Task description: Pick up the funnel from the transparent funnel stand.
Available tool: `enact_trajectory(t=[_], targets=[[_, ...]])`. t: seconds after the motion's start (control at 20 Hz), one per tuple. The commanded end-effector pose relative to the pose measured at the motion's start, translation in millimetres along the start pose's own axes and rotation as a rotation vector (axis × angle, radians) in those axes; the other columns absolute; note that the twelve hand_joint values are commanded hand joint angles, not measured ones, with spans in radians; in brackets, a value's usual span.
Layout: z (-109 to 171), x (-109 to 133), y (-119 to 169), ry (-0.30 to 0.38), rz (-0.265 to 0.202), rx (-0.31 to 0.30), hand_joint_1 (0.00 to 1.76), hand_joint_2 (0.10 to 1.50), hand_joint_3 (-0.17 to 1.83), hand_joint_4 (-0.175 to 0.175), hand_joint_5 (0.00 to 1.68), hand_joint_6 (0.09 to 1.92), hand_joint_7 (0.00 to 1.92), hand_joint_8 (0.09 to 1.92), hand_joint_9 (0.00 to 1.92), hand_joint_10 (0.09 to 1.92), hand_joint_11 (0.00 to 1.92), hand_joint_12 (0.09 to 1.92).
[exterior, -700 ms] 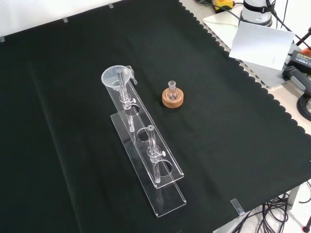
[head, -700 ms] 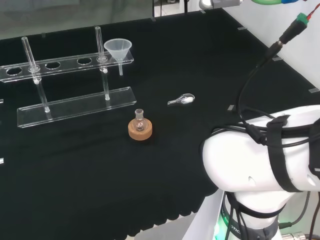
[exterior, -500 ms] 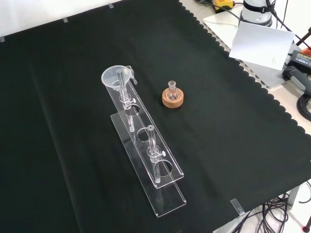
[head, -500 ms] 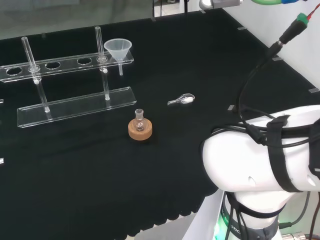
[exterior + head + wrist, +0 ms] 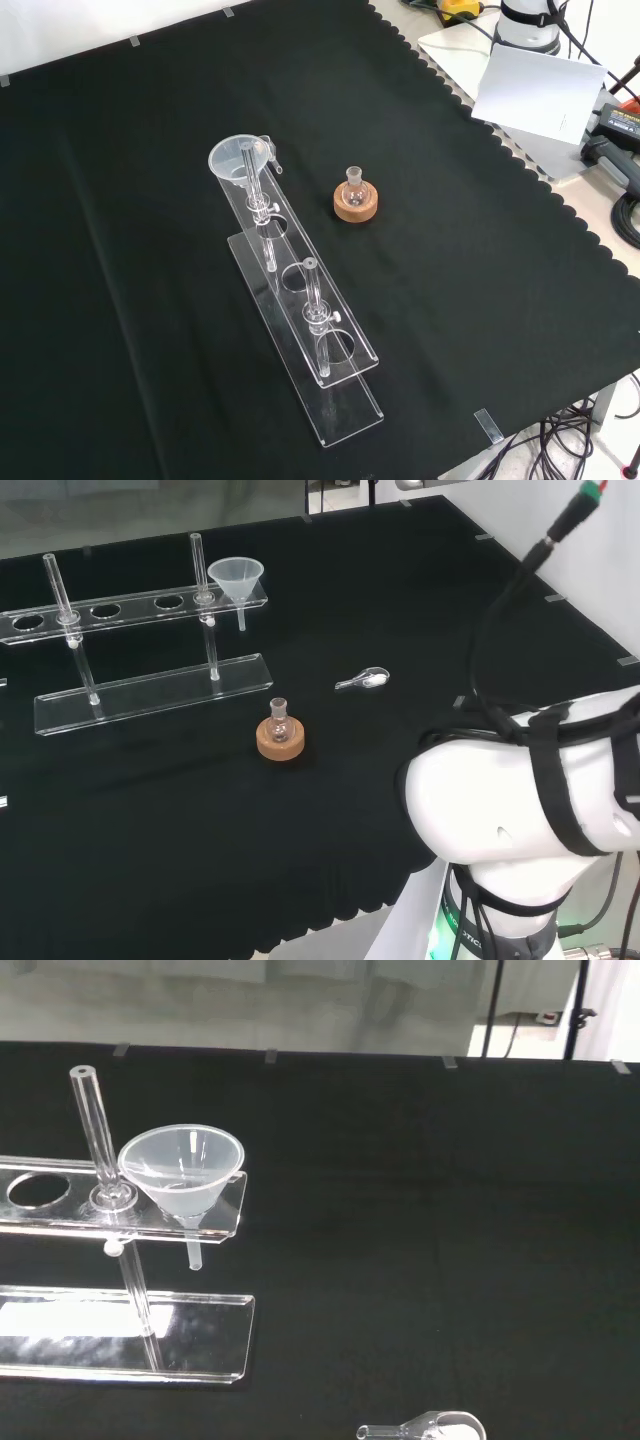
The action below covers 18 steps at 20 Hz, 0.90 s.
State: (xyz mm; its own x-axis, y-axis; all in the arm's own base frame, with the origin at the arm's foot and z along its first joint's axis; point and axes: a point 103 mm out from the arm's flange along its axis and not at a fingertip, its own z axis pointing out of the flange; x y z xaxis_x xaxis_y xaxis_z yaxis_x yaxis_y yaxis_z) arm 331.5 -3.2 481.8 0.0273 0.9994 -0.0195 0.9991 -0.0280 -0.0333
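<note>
We see the funnel (image 5: 182, 1168) sitting in the end hole of the transparent funnel stand (image 5: 150, 685), toward the far edge of the desk (image 5: 480, 300) in the head view. We cannot tell how the hand is set. We judge it should approach from above, close around the cone and lift straight up. The funnel looks empty; a small flask (image 5: 279, 718) stands upright in its cork ring (image 5: 280, 742) near the desk's middle.
</note>
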Motion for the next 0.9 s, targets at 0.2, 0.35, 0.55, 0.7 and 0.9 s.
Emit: enact_trajectory(t=[0.2, 0.35, 0.55, 0.7, 0.9], targets=[[9.1, 13.0, 48.9, -0.069, -0.136, 0.049, 0.35, 0.58, 0.04, 0.079, 0.00, 0.09, 0.00, 0.09, 0.00, 0.09, 0.00, 0.90], [15.8, 19.6, 65.1, -0.071, -0.154, 0.062, 0.37, 0.58, 0.03, 0.070, 0.00, 0.09, 0.00, 0.09, 0.00, 0.09, 0.00, 0.94], [24.5, 28.1, 85.4, -0.090, -0.164, 0.081, 0.37, 0.58, 0.02, 0.062, 0.00, 0.09, 0.00, 0.09, 0.00, 0.09, 0.00, 1.00], [30.9, 31.4, 98.9, -0.092, -0.177, 0.097, 0.37, 0.59, 0.02, 0.055, 0.00, 0.09, 0.00, 0.09, 0.00, 0.09, 0.00, 1.04], [40.0, 34.3, 121.0, -0.049, -0.193, 0.124, 0.51, 0.65, 0.04, 0.025, 0.00, 0.09, 0.06, 0.09, 0.03, 0.09, 0.00, 1.09]])
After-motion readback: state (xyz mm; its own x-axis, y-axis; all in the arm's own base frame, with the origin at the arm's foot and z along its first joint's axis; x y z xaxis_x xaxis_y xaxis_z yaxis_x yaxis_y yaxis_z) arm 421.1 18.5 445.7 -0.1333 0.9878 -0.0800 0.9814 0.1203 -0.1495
